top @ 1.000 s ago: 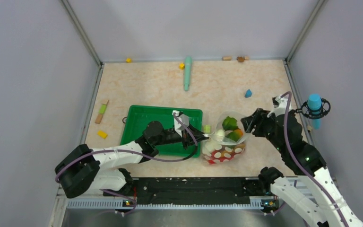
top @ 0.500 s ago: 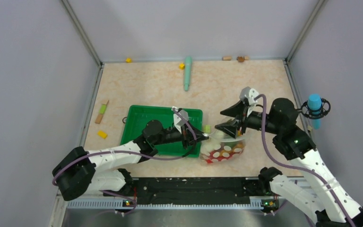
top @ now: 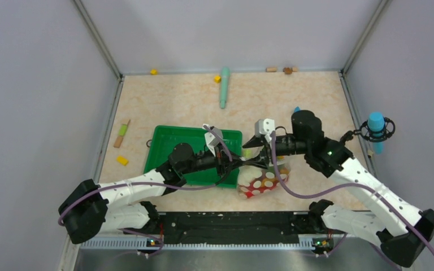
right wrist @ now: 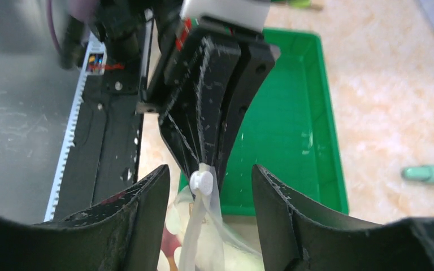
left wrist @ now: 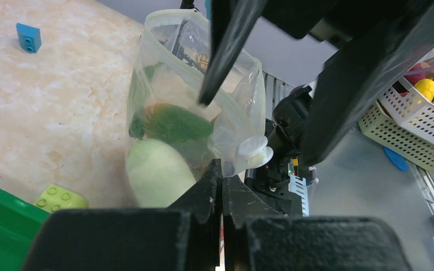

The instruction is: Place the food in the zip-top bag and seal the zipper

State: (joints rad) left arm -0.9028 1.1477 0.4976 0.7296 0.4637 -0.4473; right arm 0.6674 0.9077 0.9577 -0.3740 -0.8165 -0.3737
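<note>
The clear dotted zip-top bag (top: 264, 183) lies right of the green tray with food inside. The left wrist view shows the bag (left wrist: 192, 84) holding the white radish (left wrist: 158, 172) and green-orange mango (left wrist: 178, 123). My left gripper (top: 242, 162) is shut on the bag's mouth edge (left wrist: 221, 169), just beside the white slider tab (left wrist: 254, 149). My right gripper (top: 254, 154) is open and reaches left over the bag. Its jaws (right wrist: 209, 169) stand either side of the slider tab (right wrist: 201, 182) and the zipper strip (right wrist: 195, 237), not touching them.
The green tray (top: 172, 138) lies under my left arm. A lime block (top: 247, 152) sits by the bag. The teal stick (top: 224, 87) and small yellow and wooden blocks lie along the back and left. A blue block (left wrist: 28, 36) is behind the bag.
My right arm has swung left from the bag's right side, over the bag, and its open jaws now straddle the slider next to my left gripper. The left gripper holds its grip.
</note>
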